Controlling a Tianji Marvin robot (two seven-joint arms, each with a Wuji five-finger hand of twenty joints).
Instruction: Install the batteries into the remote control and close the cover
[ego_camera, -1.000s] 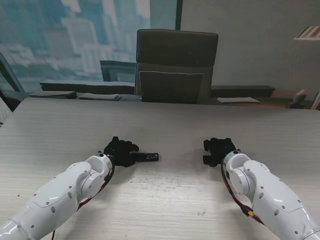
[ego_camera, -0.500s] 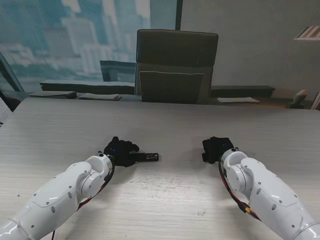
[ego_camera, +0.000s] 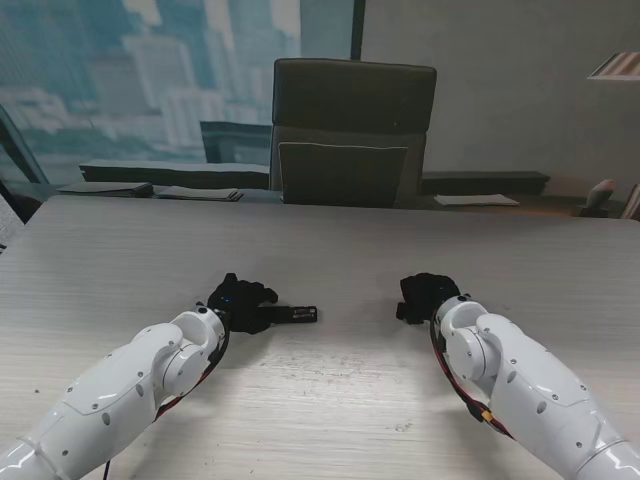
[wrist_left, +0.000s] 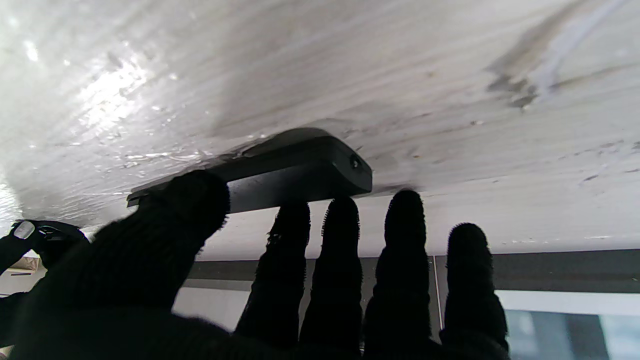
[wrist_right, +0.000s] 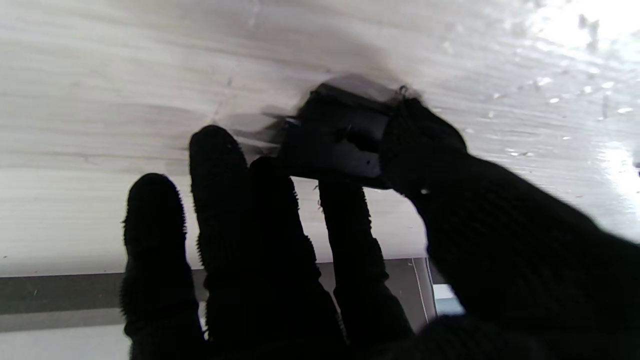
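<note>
The black remote control (ego_camera: 297, 315) lies flat on the pale wood table, one end sticking out to the right of my left hand (ego_camera: 240, 303). In the left wrist view the remote (wrist_left: 305, 170) rests on the table top, with the thumb on one long side and the fingers (wrist_left: 340, 235) against the other. My right hand (ego_camera: 428, 298) is to the right of the remote, apart from it. In the right wrist view its thumb and fingers are closed on a small flat black piece (wrist_right: 335, 140), probably the battery cover, just off the table. No batteries can be made out.
An office chair (ego_camera: 352, 130) stands at the table's far edge. Papers (ego_camera: 476, 200) and dark trays (ego_camera: 150, 190) lie on the ledge behind it. The table (ego_camera: 330, 250) stretches wide between and beyond the hands.
My right hand has shifted a little to the left, toward the remote, carrying the small black piece. The left hand and the remote have stayed where they were.
</note>
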